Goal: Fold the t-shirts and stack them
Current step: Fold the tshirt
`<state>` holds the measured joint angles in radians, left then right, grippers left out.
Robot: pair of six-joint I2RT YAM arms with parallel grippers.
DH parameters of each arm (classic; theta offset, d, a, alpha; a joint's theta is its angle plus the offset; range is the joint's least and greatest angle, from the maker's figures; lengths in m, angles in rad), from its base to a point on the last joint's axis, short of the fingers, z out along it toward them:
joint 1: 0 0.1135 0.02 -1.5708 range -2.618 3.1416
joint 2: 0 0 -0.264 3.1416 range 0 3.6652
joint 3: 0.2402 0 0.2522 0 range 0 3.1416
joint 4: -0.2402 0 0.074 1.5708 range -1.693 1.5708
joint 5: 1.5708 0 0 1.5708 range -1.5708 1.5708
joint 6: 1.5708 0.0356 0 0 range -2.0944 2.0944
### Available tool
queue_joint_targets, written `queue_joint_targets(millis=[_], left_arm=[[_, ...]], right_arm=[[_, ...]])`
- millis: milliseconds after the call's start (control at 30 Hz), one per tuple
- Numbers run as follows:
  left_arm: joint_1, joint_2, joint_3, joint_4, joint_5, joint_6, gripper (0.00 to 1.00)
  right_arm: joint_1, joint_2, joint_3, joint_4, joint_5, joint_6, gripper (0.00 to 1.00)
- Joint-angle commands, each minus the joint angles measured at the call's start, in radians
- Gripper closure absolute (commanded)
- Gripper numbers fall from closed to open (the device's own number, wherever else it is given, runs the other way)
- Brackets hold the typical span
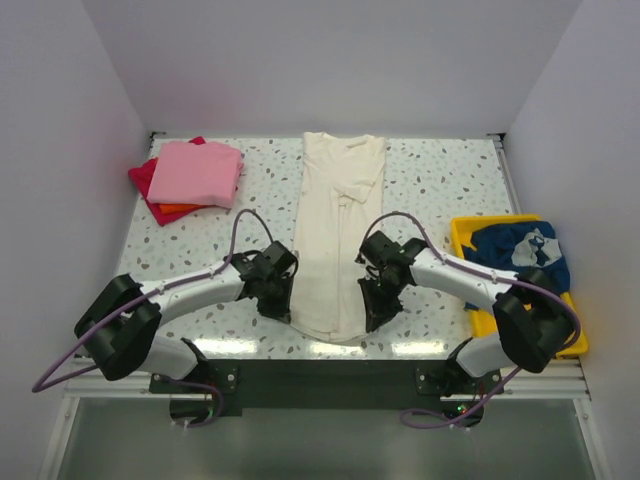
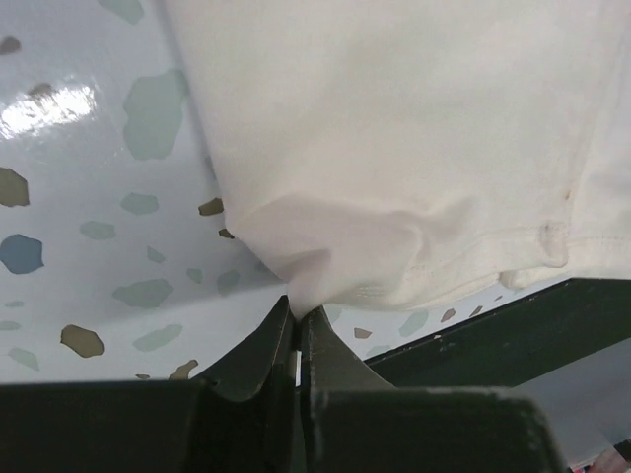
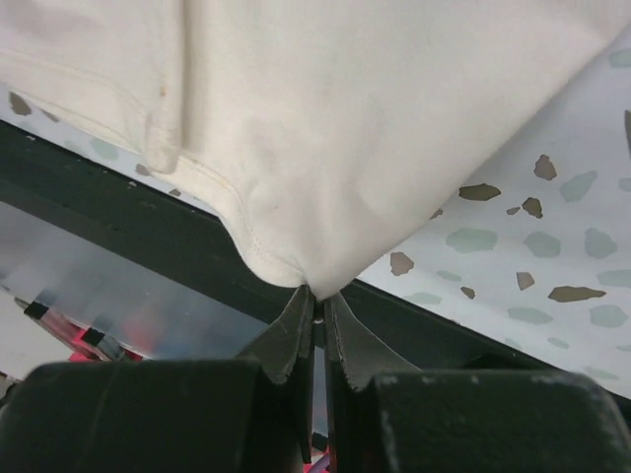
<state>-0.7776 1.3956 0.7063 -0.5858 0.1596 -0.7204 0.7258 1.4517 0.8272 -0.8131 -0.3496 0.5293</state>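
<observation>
Cream t-shirt (image 1: pixel 335 235): lies lengthwise down the middle of the speckled table (image 1: pixel 430 180), collar at the far end, sides folded in to a narrow strip, hem right at the near edge. Pinched at both hem corners: left gripper (image 2: pixel 296 313) pressed together on the left corner, right gripper (image 3: pixel 315 294) pressed together on the right one, each holding only a small tip of cloth.

Could slip out of either pinch once lifted, given so little fabric between the fingertips; would drop one corner and leave the fold crooked. Could also fall open along the tucked sides if raised fast or pulled apart unevenly. Might drag the whole strip toward the far end instead of doubling it over, should the hem be carried low across the cloth. Might catch on the dark rail (image 3: pixel 118 217) just beyond the table edge.

Around: pink t-shirt (image 1: pixel 197 172) folded at the far left, atop a red t-shirt (image 1: pixel 143 180) and an orange t-shirt (image 1: pixel 176 211), well apart from both arms. Navy t-shirt (image 1: pixel 520 250) crumpled in the yellow tray (image 1: pixel 580 345) at the right, close beside the right arm. Between hem and collar, on the strip itself: no obstacle visible.
</observation>
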Motion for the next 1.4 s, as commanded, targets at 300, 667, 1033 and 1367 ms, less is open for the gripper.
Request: queue_joint_targets(millis=[300, 667, 1033, 1367], left_arm=[[0.053, 0.037, 0.190, -0.048, -0.127, 0.067, 1.00], [0.159, 0.115, 0.288, 0.047, -0.111, 0.104, 1.00], [0.250, 0.269, 0.449, 0.168, -0.101, 0.137, 1.00], [0.353, 0.433, 0.614, 0.244, -0.054, 0.157, 1.00]], right_arm=[[-0.038, 0.053, 0.234, -0.123, 0.161, -0.038, 1.00], [-0.212, 0.160, 0.354, -0.021, 0.192, -0.077, 1.00], [-0.298, 0.398, 0.639, 0.014, 0.231, -0.137, 1.00], [-0.388, 0.548, 0.812, 0.029, 0.251, -0.167, 1.00]])
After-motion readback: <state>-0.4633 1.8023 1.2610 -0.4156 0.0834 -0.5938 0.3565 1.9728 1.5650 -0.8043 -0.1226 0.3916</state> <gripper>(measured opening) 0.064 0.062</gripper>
